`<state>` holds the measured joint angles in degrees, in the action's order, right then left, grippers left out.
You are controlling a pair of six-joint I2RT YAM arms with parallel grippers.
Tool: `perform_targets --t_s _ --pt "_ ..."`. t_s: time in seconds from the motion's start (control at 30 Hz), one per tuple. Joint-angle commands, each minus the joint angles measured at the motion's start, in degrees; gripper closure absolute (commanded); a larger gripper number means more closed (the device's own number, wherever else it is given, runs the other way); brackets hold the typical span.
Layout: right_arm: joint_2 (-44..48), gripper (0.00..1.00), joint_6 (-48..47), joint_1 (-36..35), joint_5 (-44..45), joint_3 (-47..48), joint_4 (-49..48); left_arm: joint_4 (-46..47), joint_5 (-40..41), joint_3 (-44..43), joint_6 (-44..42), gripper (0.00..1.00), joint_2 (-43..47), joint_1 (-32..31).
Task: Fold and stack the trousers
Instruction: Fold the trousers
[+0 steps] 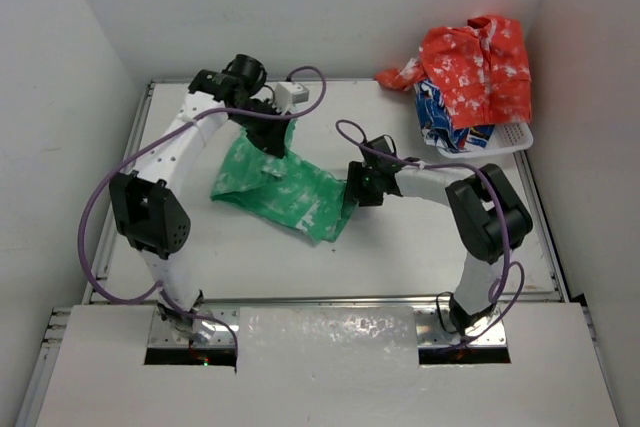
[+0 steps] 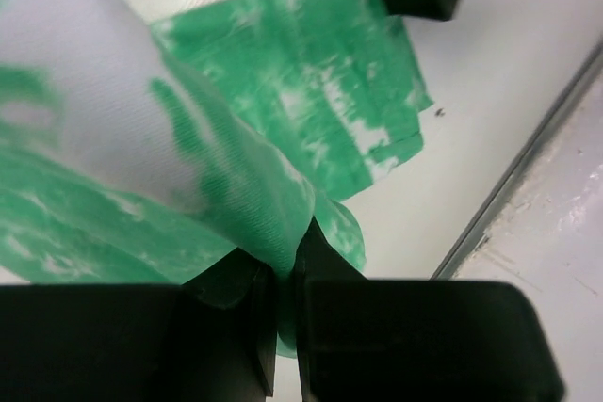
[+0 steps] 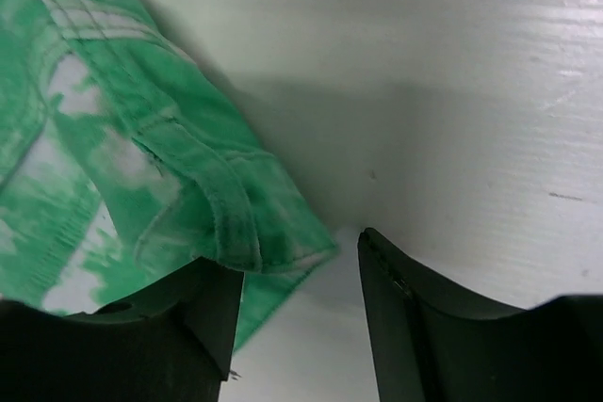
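We count one pair of bright green, white-blotched cloth trousers (image 1: 285, 187), two white-and-black robot arms (image 1: 165, 162), one white plastic basket (image 1: 505, 142) and one white bench (image 1: 420, 257).

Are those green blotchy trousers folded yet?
Not neatly folded. The bright green, white-blotched cloth trousers lie rumpled on the table, one end lifted and pinched in the left gripper.

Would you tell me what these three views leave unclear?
Top view: the left gripper hides the far end of the trousers.
Left wrist view: cloth near the lens is blurred.
Right wrist view: the left edge crops the trousers; whether the right gripper touches them is unclear.
Top view: red garment covers the basket.
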<state>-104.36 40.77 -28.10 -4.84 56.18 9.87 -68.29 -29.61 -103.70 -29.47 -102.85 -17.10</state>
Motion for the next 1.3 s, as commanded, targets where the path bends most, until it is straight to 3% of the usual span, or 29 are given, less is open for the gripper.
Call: perform_targets --t_s 0.0,0.23,0.47,0.5,0.6,0.63,0.7,0.77,0.93,1.03,1.1,1.17,1.27 --pt "-2.5 0.51 3.3 0.2 -1.3 2.1 -3.1 0.4 -5.9 -5.3 1.1 1.00 -0.9 -3.5" --pt "-6.9 0.53 3.3 0.2 -4.0 6.7 -3.7 1.3 -9.6 -6.2 2.2 1.00 -3.9 -12.0" --pt "-5.4 0.49 1.7 1.4 -4.2 7.7 -2.8 3.3 -6.2 -2.5 4.2 1.00 -8.6 -13.4" --pt "-5.2 0.45 1.3 2.0 -4.3 8.1 -1.7 3.5 -5.6 -2.4 4.2 0.96 -9.2 -13.4" --pt "-3.8 0.37 0.5 4.4 -4.9 8.3 -0.5 3.9 -5.6 -2.7 4.7 0.68 -11.9 -13.6" --pt "-2.7 0.35 0.1 6.4 -5.0 8.4 1.2 3.9 -5.9 -3.3 4.2 0.42 -12.3 -13.7" --pt "-1.0 0.33 -0.8 8.7 -4.1 8.3 3.9 2.6 -7.8 -4.2 2.9 0.28 -12.5 -14.1" --pt "2.7 0.31 -0.9 13.2 -3.2 6.8 6.5 -0.3 -9.5 -7.1 -0.3 0.04 -12.2 -14.1" --pt "11.0 0.30 -6.2 18.6 3.0 5.7 12.2 -4.5 -12.9 -11.3 -7.1 0.00 -6.9 -10.4" --pt "15.5 0.30 -8.3 18.5 2.7 5.0 14.7 -1.3 -15.9 -7.6 -3.2 0.00 -3.2 -0.2" --pt "18.8 0.31 -5.5 18.0 -2.3 1.0 11.1 2.0 -9.7 -4.9 -0.2 0.01 -3.0 7.5" --pt "20.8 0.30 -2.4 14.3 -10.2 -4.0 2.2 5.5 -3.2 0.1 3.0 0.06 -3.3 13.4" --pt "22.1 0.23 -0.4 5.6 -10.3 -3.2 -1.5 12.0 -1.5 7.9 6.3 0.07 -2.5 19.4"
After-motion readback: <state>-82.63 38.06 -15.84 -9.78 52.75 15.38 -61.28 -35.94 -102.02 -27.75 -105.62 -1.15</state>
